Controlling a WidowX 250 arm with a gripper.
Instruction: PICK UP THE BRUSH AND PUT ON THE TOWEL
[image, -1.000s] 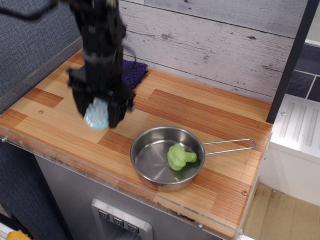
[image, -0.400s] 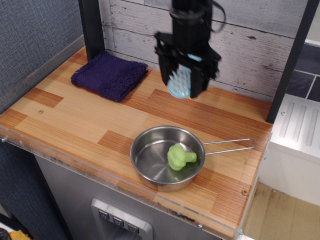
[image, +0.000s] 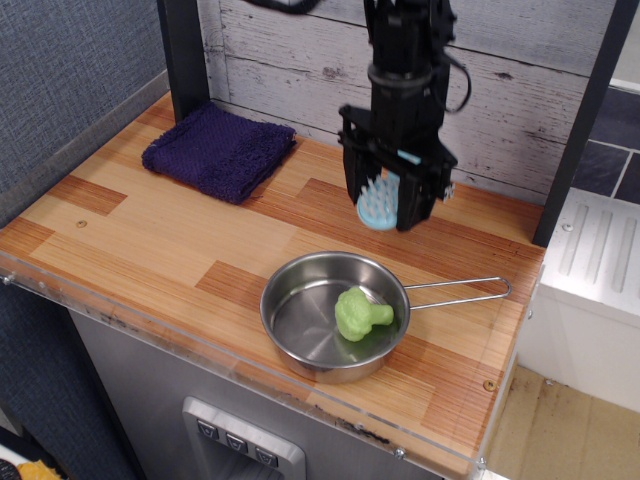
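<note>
My gripper (image: 385, 205) is shut on the light-blue brush (image: 379, 203) and holds it just above the wooden counter, behind the pan and near the back wall. The brush's round bristled head hangs between the black fingers, facing the front. The dark purple towel (image: 218, 149) lies flat at the back left of the counter, well to the left of the gripper, with nothing on it.
A steel pan (image: 332, 312) with a green broccoli toy (image: 360, 313) stands at the front middle, its wire handle (image: 462, 289) pointing right. A black post (image: 181, 55) rises behind the towel. The counter's front edge has a clear plastic lip (image: 200, 345).
The gripper, holding the brush, swung from the front left across to the back right, away from the towel, and has now dropped lower toward the counter.
</note>
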